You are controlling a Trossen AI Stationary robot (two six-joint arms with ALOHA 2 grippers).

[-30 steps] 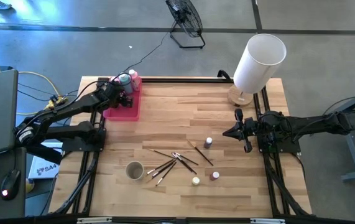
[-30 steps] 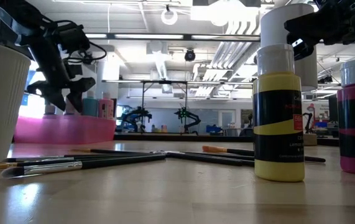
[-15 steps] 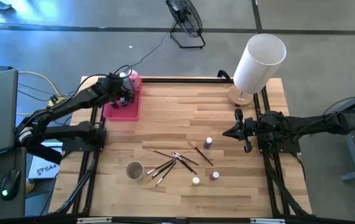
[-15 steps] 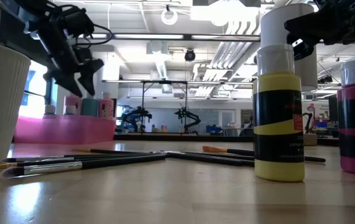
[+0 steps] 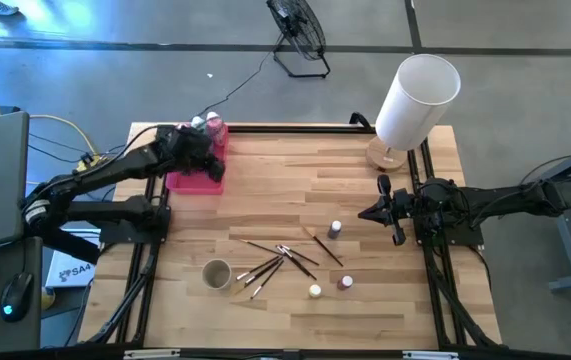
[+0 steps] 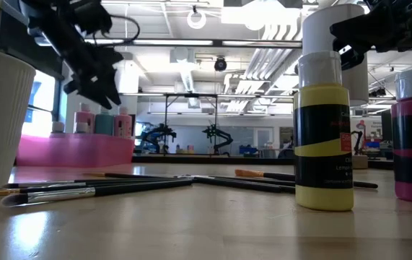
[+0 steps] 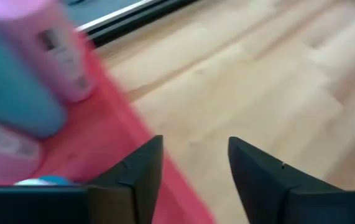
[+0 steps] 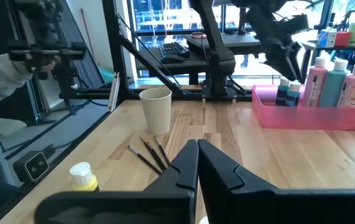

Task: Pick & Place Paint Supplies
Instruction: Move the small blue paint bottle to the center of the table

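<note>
The left hand (image 5: 208, 160) is hanging open and empty over the pink tray (image 5: 190, 181), where three squeeze bottles (image 8: 337, 81) and two small pots (image 8: 287, 93) are standing — brushes (image 5: 277, 258) and three pots (image 5: 334, 229) are lying mid-table; the right hand (image 5: 382, 212), closed, is waiting nearby

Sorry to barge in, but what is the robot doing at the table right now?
It is sorting paint supplies. The left claw hangs open and empty over the pink tray, where the squeeze bottles already stand. Brushes and three small paint pots lie on the table near a white cup. The right claw waits shut at the right edge.
</note>
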